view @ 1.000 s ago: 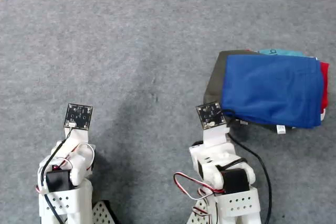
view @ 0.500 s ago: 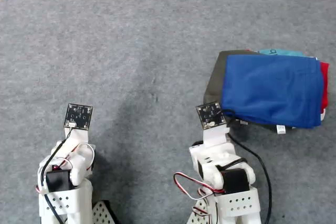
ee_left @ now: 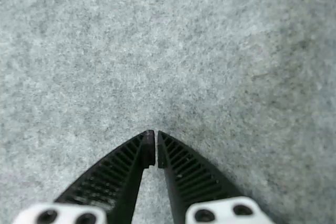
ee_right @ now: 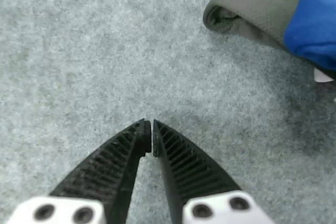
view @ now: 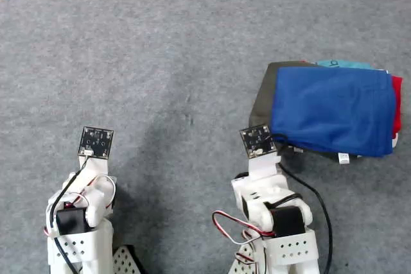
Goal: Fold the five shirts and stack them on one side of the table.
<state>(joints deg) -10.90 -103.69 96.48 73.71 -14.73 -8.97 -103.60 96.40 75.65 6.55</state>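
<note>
Table [view: 160, 62], seen from above: the stack [view: 321, 133] of folded shirts lies on its right side, blue shirt [view: 334, 110] on top; a grey shirt [view: 262, 97] juts out beneath it toward the centre; teal [view: 337, 63] and red [view: 397, 104] edges show at the stack's far and outer margins. Right arm [view: 273, 206] sits at the near edge, just beside the stack's near-left corner; right gripper [ee_right: 151, 135] has its jaws closed tip to tip on nothing, over bare felt, the grey shirt's rolled corner near but apart from it. Left arm [view: 80, 213] sits at the near edge, well apart from the stack; left gripper [ee_left: 156, 150] likewise closed and empty, over bare felt.
</note>
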